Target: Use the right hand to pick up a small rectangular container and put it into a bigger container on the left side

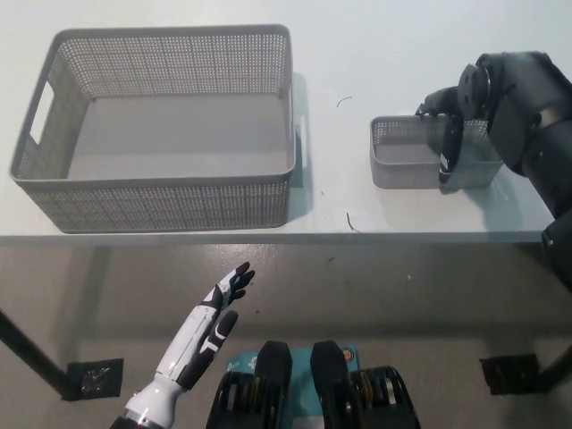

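I have the black right robot hand (444, 134) over the small rectangular container (411, 154), which sits on the white surface (357, 54) toward its right side, close to the near edge. The hand reaches in from the right; one finger (446, 147) points down across the container's right part and looks to cross its near wall, while another finger reaches toward the far rim. From this angle I cannot tell whether the hand has actually closed on the wall or only hangs against it. The container rests flat on the surface.

The bigger container (161, 201), a grey perforated basket with a handle slot in its left wall, stands well apart to the left on the same surface, and I see nothing inside it.

The white left robot hand (219, 308) rests below the surface's near edge, at lower left, fingers straight and spread, holding nothing.
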You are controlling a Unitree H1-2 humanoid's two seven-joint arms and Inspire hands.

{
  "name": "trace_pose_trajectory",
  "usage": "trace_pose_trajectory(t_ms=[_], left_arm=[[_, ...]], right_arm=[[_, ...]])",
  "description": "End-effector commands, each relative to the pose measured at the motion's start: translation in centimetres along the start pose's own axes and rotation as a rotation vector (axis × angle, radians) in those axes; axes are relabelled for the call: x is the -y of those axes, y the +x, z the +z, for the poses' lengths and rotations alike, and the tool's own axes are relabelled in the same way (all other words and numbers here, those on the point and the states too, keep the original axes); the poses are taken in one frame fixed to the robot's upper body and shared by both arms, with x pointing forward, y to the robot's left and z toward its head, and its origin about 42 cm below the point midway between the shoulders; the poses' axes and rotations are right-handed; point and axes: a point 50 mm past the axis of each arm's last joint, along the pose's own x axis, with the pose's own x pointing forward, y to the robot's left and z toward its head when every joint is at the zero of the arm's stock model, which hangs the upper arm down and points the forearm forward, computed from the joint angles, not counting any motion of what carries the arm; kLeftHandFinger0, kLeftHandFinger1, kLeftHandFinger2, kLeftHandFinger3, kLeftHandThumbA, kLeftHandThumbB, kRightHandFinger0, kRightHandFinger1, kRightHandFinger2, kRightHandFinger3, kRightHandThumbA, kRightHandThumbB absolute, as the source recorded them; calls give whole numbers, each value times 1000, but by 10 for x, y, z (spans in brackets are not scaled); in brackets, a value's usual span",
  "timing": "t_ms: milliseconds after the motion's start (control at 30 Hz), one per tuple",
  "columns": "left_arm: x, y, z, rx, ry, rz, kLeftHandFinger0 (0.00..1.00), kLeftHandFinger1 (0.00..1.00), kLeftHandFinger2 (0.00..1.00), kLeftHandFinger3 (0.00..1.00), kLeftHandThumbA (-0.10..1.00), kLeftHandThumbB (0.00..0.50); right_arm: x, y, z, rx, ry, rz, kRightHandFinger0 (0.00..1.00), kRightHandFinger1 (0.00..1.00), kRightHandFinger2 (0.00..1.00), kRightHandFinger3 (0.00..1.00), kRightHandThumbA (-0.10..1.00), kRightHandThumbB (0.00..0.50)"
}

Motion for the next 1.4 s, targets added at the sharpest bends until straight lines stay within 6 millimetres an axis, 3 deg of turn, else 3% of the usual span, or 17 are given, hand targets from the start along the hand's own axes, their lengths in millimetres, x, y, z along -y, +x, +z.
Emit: trace_pose_trajectory(t_ms=[0, 300, 467, 500, 533, 567, 600, 700, 833, 867, 933, 1000, 1067, 1100, 1133, 1233, 1367], left_arm=[[-10, 10, 12, 81, 40, 10, 1000, 1000, 1000, 1000, 1000, 298], [-4, 3, 10, 72, 28, 13, 1000, 1000, 1000, 1000, 1000, 329], [0, -1, 7, 59, 22, 17, 1000, 1000, 1000, 1000, 1000, 342], [1, -3, 7, 59, 19, 18, 1000, 1000, 1000, 1000, 1000, 334], [1, -3, 7, 59, 19, 19, 1000, 1000, 1000, 1000, 1000, 334], [1, -4, 7, 58, 18, 23, 1000, 1000, 1000, 1000, 1000, 341], [1, -4, 7, 58, 19, 24, 1000, 1000, 1000, 1000, 1000, 333], [0, -2, 7, 59, 18, 27, 1000, 1000, 1000, 1000, 1000, 332], [0, -2, 6, 57, 8, 27, 1000, 1000, 1000, 1000, 1000, 328], [0, -3, 6, 55, 5, 29, 1000, 1000, 1000, 1000, 1000, 330], [0, -3, 6, 56, 10, 31, 1000, 1000, 1000, 1000, 1000, 335], [0, -3, 6, 56, 15, 31, 1000, 1000, 1000, 1000, 1000, 336], [0, -4, 7, 58, 15, 34, 1000, 1000, 1000, 1000, 1000, 328], [0, -6, 7, 55, 13, 35, 1000, 1000, 1000, 1000, 1000, 328], [0, -6, 6, 53, 12, 37, 1000, 1000, 1000, 1000, 1000, 327], [3, -11, 5, 46, -5, 34, 1000, 1000, 1000, 1000, 1000, 325], [-1, -4, 5, 54, 2, 29, 1000, 1000, 1000, 1000, 1000, 329]], right_arm=[[14, -8, -5, 5, 37, -34, 1000, 1000, 1000, 1000, 1000, 379], [-5, 4, -11, -64, 36, -43, 1000, 1000, 1000, 1000, 1000, 457], [-11, 11, -11, -23, 68, -182, 1000, 1000, 1000, 1000, 1000, 344], [-15, 15, -13, -11, 107, -314, 958, 1000, 1000, 1000, 589, 247], [-15, 16, -13, -6, 107, -348, 915, 1000, 1000, 1000, 526, 247], [-14, 16, -11, 21, 52, -473, 622, 699, 773, 960, 141, 182], [-14, 15, -11, 38, 50, -520, 477, 558, 686, 819, -81, 244], [-10, 12, -14, 85, 98, -580, 649, 687, 740, 639, -100, 229], [-5, 9, -19, 94, 103, -643, 154, 248, 358, 521, -100, 205], [0, 6, -20, 93, 107, -659, 159, 283, 423, 585, -100, 197], [10, 0, -24, 95, 98, -684, 472, 575, 632, 662, -100, 208], [18, -5, -27, 111, 99, -718, 566, 632, 678, 644, -100, 221], [34, -17, -31, 146, 122, -786, 17, 52, 176, 214, -100, 193], [38, -20, -32, 153, 126, -796, 3, 25, 191, 238, -100, 217], [49, -28, -33, 165, 139, -828, 0, 92, 402, 378, -100, 176], [70, -45, -35, 179, 152, -879, 80, 446, 820, 744, -100, 182], [105, -76, -41, 215, 166, -989, 84, 559, 958, 911, -100, 165]])
